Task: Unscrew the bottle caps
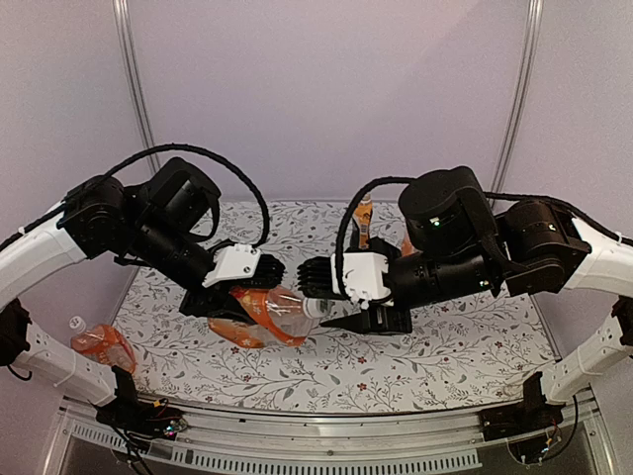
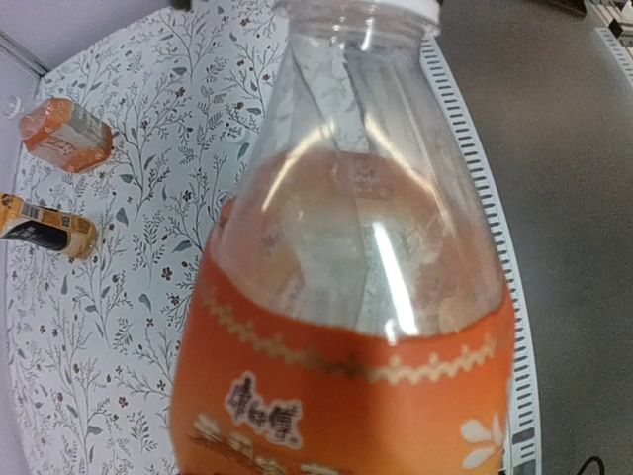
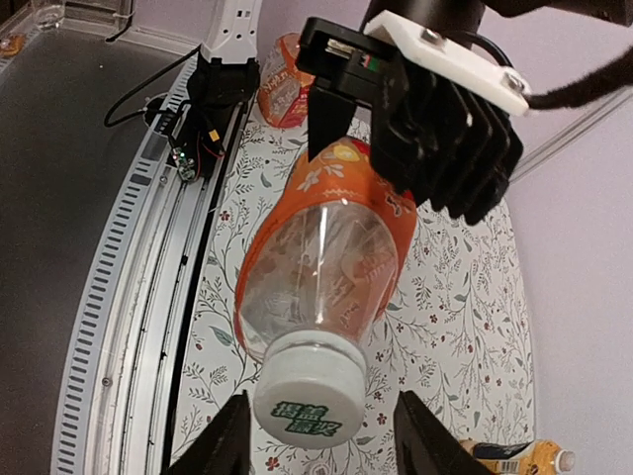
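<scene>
Currently:

- Held bottle [image 1: 267, 312]: squat, clear plastic, lying roughly level above the mat [image 1: 445, 346] at centre. Its neck is pointing right.
- Its orange label [image 2: 326, 406] is showing white Chinese-style characters, a pale zigzag border and a white flower. The chars are too blurred to read.
- No drink is showing thru the clear shoulder above the label.
- Cap [image 3: 307, 396]: white, ribbed, sitting on the held bottle's neck. Green characters are printed on top; I'm not able to read them.
- Left gripper [image 1: 242, 302] is clamping the held bottle at the label end, w/ jaws closed on it.
- Right gripper [image 3: 318, 440] is standing w/ jaws parted. One finger is sitting each side of the cap, w/ a gap showing on both sides.
- Second squat bottle [image 1: 99, 346] is lying at near left by the mat's edge. It's carrying an orange label and a white cap [image 1: 76, 323]. No liquid is showing inside; the print is too small to read.
- Tall bottle [image 1: 364, 220] is sitting at far centre, holding orange liquid. Its label is looking yellow and dark, and the text isn't legible.
- Third squat bottle [image 2: 67, 136] is sitting on the far side near the tall bottle. It's got an orange label and is mostly hidden behind the right arm from above.
- Mat is white w/ a leaf-and-flower print.
</scene>
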`<action>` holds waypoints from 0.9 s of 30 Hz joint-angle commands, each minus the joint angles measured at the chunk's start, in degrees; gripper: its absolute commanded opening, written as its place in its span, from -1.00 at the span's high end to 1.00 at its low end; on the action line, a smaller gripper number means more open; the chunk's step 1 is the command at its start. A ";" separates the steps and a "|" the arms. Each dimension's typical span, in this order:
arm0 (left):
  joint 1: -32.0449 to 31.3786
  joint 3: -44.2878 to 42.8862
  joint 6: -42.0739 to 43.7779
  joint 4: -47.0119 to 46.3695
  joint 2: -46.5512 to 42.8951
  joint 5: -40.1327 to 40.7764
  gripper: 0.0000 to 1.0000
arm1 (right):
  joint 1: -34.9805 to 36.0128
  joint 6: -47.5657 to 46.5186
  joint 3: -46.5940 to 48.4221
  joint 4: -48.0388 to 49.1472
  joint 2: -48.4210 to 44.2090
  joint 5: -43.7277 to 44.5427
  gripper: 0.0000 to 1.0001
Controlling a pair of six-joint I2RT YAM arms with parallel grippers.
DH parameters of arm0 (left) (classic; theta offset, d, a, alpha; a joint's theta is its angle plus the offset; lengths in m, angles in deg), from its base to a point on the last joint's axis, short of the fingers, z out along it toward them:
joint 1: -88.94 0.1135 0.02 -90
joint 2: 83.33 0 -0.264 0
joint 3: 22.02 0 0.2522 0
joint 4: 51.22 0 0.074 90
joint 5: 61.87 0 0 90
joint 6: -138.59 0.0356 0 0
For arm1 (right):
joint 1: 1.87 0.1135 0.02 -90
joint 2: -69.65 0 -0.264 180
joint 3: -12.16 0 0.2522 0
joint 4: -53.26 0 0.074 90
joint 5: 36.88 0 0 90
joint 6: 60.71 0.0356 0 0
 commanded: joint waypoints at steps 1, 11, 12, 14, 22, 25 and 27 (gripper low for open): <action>-1.14 -1.00 1.51 -1.65 -1.38 -2.04 0.64 | -0.28 2.02 -1.56 -1.64 -0.34 4.13 -0.40; -1.14 5.12 -0.20 -16.63 -3.24 16.21 0.62 | -1.47 22.29 -6.96 9.37 -6.26 4.42 -0.98; -1.14 5.60 -0.02 -18.48 -3.35 19.09 0.62 | -2.20 26.98 -6.74 9.54 -6.14 4.47 -0.98; -1.14 6.32 0.54 -20.88 -3.42 21.92 0.62 | -4.32 34.77 -6.18 9.86 -5.75 3.57 -0.97; -1.14 8.47 1.59 -23.21 -4.22 24.69 0.62 | -9.68 59.99 -3.84 12.24 -1.43 0.66 -0.66; -1.14 8.71 1.81 -23.11 -4.37 24.94 0.62 | -9.80 60.65 -2.88 13.36 -0.93 -0.58 -0.38; -1.14 8.74 1.86 -23.14 -4.41 24.87 0.62 | -10.09 60.67 -2.50 13.40 -0.63 -0.70 -0.15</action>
